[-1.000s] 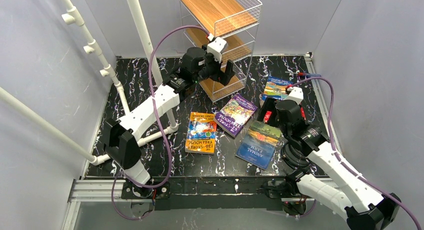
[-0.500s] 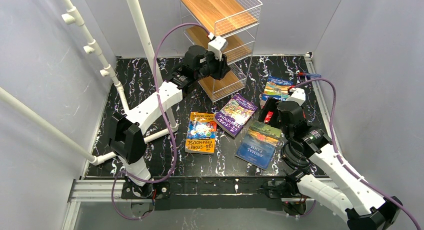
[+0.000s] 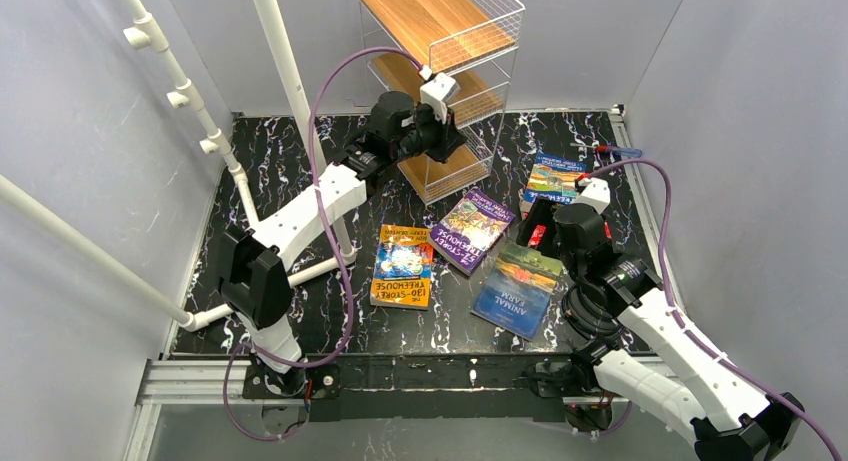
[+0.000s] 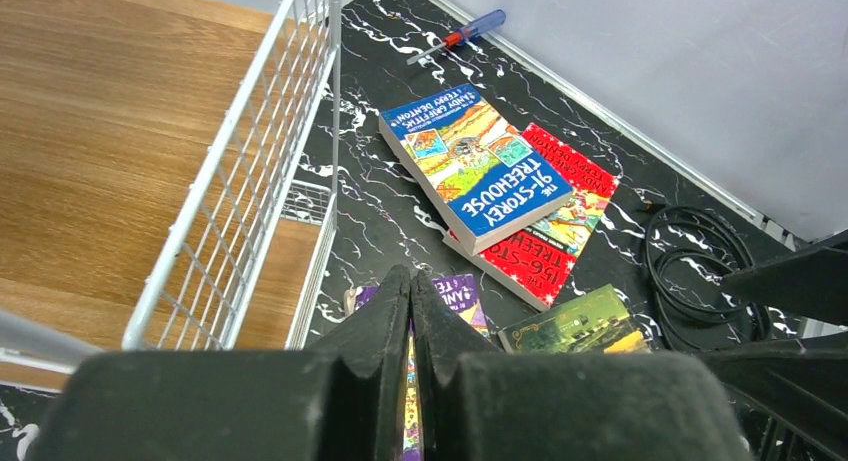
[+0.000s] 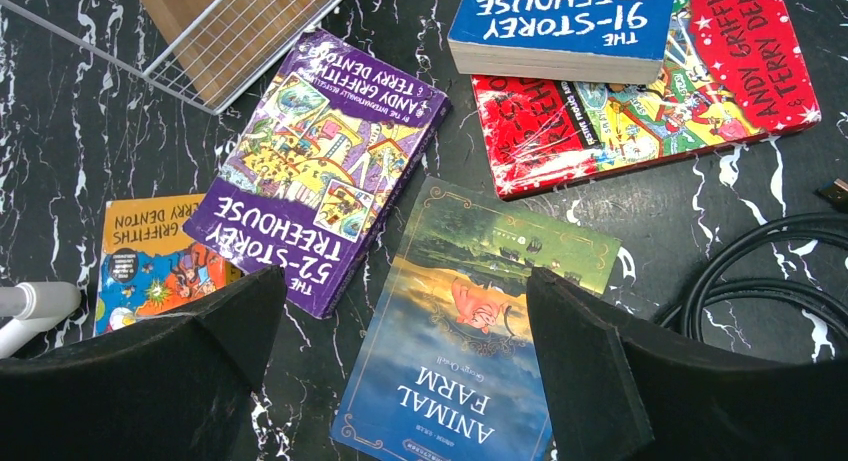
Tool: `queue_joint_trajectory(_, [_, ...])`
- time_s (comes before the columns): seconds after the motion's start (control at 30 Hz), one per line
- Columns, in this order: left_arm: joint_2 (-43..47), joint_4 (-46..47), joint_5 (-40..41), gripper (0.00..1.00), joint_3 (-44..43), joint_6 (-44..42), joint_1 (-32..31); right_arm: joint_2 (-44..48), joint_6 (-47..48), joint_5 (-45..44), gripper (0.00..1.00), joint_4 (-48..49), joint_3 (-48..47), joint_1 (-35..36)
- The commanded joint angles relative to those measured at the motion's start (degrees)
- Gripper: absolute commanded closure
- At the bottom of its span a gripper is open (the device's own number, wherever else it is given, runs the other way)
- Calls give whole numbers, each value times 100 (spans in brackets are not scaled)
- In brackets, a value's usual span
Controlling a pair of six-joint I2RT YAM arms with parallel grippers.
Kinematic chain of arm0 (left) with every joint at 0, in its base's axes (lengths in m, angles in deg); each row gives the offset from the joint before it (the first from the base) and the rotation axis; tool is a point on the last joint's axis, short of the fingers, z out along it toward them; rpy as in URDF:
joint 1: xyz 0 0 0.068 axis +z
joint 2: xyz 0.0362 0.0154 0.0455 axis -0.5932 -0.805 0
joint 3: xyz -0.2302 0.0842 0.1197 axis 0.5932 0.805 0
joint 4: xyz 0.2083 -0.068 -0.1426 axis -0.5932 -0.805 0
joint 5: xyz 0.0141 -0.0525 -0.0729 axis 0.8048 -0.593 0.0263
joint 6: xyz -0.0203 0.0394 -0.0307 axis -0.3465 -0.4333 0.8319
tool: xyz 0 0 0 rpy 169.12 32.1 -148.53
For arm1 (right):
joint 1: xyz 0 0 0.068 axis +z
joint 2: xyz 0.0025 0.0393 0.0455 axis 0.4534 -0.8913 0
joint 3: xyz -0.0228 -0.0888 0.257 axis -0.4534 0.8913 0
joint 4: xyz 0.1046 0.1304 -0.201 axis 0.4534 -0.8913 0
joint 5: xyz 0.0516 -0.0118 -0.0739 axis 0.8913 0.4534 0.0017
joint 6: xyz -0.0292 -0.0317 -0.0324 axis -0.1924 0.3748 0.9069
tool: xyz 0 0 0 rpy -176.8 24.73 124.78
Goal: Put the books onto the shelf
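The shelf [image 3: 440, 41] of white wire and wooden boards stands at the back. Beside its middle tier hangs my left gripper [image 3: 452, 141], shut with nothing in it; its jaws [image 4: 412, 276] meet next to the wire side [image 4: 250, 161]. Books lie flat on the black table: orange [image 3: 402, 266], purple [image 3: 472, 229], Animal Farm [image 3: 515, 291], and a blue one [image 4: 475, 166] on top of a red one [image 4: 560, 221]. My right gripper [image 5: 400, 311] is open above Animal Farm [image 5: 470, 351], its fingers apart on either side of the cover and not touching it.
White poles [image 3: 290, 71] rise at the left, close to the left arm. A screwdriver [image 4: 460, 36] lies at the far right edge by the wall. A black cable [image 5: 760, 271] coils right of the books. Grey walls enclose the table.
My left gripper has gone from open to shut beside the shelf and shifted slightly towards it. The right arm and the books have hardly moved.
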Motion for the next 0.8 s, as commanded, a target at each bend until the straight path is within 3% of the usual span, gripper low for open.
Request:
queue_joint_trajectory(0.0, [108,2,305,95,-191,101,-141,7,-76,-29,1,91,72,8])
queue_joint_trajectory(0.13, [442,-569,1701,49,-254,133,-165,37,-77,-46,1,54,44,5])
queue_joint_trajectory(0.3, [904,-942,3208,28,-67,-317,-169,121,-77,-48,1,62,92,8])
queue_joint_trajectory(0.43, [869,-907,3247,20,-61,-670,-77,49,-77,30,1,147,116,9])
queue_joint_trajectory(0.53, [745,-981,2768,20,-212,-614,79,-7,-77,84,1,138,77,6])
queue_joint_trajectory(0.77, [786,-875,2554,19,-156,-837,122,167,-77,19,1,91,111,11])
